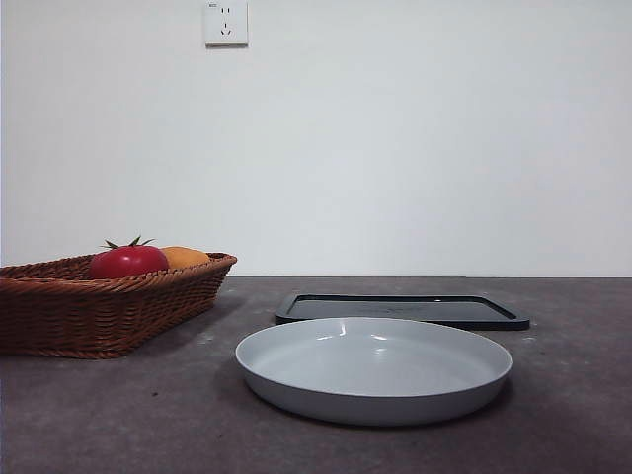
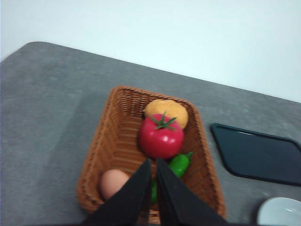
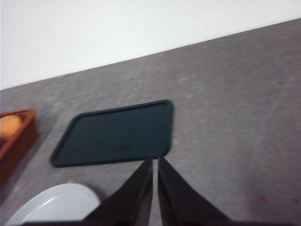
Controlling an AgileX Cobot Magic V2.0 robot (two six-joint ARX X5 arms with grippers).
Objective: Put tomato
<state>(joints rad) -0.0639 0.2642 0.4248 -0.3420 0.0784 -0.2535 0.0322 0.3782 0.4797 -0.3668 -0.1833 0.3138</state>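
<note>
The red tomato (image 1: 128, 262) (image 2: 161, 136) with a green stem lies in the brown wicker basket (image 1: 59, 311) (image 2: 117, 136) at the left of the table. My left gripper (image 2: 153, 162) hovers above the basket, shut and holding nothing, with its tips just short of the tomato. My right gripper (image 3: 154, 161) is shut and empty, held high, well back from the dark tray (image 3: 115, 134). Neither gripper shows in the front view.
An orange fruit (image 1: 185, 257) (image 2: 166, 112) lies behind the tomato; a green pepper (image 2: 178, 165) and an egg (image 2: 113, 183) share the basket. A grey plate (image 1: 373, 367) (image 3: 54, 205) sits front centre, with the dark tray (image 1: 400, 309) (image 2: 256, 153) behind it.
</note>
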